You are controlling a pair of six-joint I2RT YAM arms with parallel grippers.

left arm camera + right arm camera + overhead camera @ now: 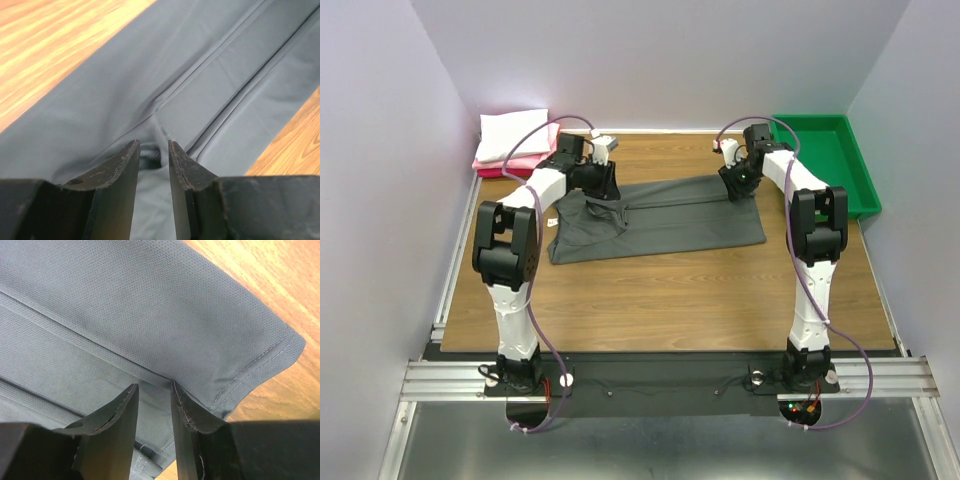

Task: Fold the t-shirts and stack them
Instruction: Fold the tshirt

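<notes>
A dark charcoal t-shirt (660, 215) lies as a long folded strip across the far half of the table. My left gripper (603, 188) is above its left end. In the left wrist view the jaws of that gripper (154, 145) stand a little apart, with nothing between the tips. My right gripper (735, 185) is down on the strip's far right corner. Its jaws (152, 386) are also slightly apart, straddling a folded edge near the hemmed corner (280, 347). Nothing is lifted.
A folded white t-shirt (510, 135) lies on folded pink ones (505, 162) at the far left corner. A green tray (810, 118) sits at the far right. Bare wood (670, 300) spreads in front of the strip. Walls close in on three sides.
</notes>
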